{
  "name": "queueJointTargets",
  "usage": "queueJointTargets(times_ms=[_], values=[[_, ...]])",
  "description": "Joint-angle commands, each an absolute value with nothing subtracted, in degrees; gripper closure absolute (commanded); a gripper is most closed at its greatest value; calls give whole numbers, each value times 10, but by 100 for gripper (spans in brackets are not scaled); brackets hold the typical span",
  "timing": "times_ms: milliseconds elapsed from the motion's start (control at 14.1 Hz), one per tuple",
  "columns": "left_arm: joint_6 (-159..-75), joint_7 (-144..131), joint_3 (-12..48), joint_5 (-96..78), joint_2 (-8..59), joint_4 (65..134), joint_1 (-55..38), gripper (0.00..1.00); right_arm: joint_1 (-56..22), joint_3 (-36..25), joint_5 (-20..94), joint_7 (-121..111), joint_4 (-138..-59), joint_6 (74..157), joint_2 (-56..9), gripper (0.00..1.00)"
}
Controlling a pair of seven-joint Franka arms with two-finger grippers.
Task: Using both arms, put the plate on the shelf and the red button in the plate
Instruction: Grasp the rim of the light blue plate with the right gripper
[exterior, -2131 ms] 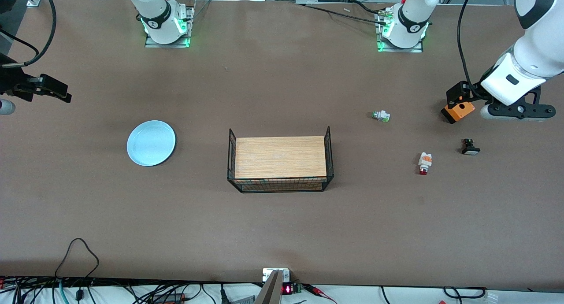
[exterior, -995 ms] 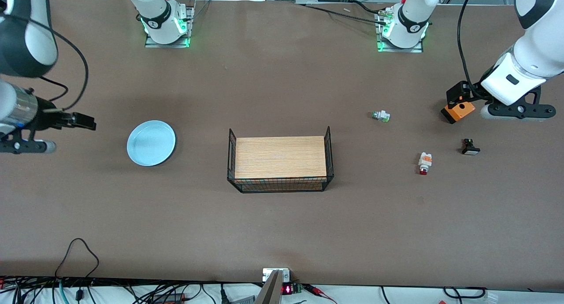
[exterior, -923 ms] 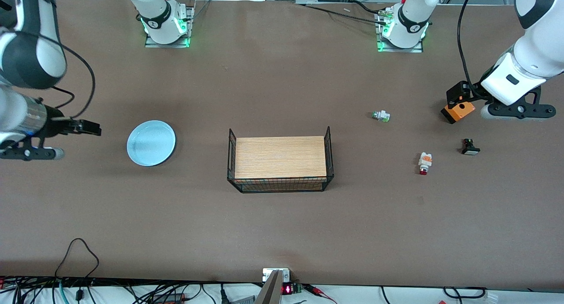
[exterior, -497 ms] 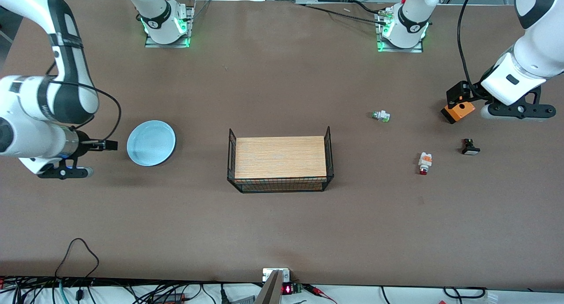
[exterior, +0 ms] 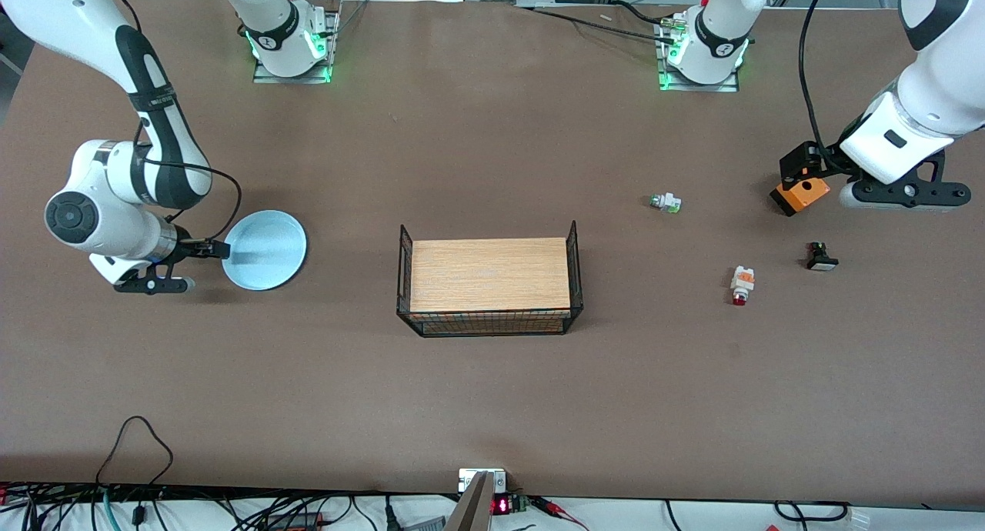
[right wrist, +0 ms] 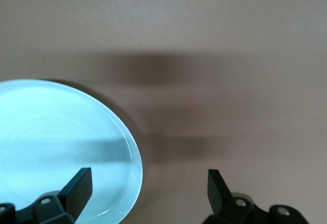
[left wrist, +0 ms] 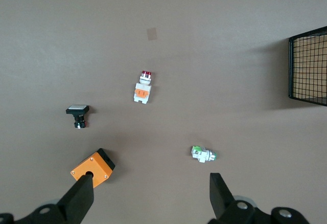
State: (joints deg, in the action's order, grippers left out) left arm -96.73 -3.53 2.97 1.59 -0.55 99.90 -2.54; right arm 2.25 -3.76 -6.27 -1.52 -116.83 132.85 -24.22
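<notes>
Plate (exterior: 265, 250), round, pale blue and shallow, lies toward the right arm's end of the surface (exterior: 492, 392); your right tool (right wrist: 148, 183) hovers at its rim, fingers spread. Your tiny red button (exterior: 741, 284), white-bodied with an orange block and dark red cap, lies toward the left arm's end, between a green-tipped white button (exterior: 666, 202) and a black white-capped button (exterior: 821, 257). Your left tool (left wrist: 150, 196) waits spread above them, beside an orange box (exterior: 800, 193).

A brown table (exterior: 492, 408) carries a wire basket (exterior: 489, 285) at its centre; a pale blue plate (exterior: 265, 249) lies toward the right arm's end. A red button (exterior: 742, 285), a green-tipped button (exterior: 666, 202), a black button (exterior: 821, 257) and an orange box (exterior: 800, 195) lie toward the left arm's end.
</notes>
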Motion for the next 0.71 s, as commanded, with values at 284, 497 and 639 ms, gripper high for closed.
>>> queueJointTargets(times_ms=[284,497,639], values=[[-955,-33,28,28,-8,990,-29,0,28,-32,-69,-21,-1251,1397,-224,46],[-955,-33,28,28,-8,990,-29,0,27,-32,-69,-21,-1253,1394,-228,77],[-955,-33,28,28,-8,990,-29,0,25,-32,-70,-21,-1253,1393,-230,90]])
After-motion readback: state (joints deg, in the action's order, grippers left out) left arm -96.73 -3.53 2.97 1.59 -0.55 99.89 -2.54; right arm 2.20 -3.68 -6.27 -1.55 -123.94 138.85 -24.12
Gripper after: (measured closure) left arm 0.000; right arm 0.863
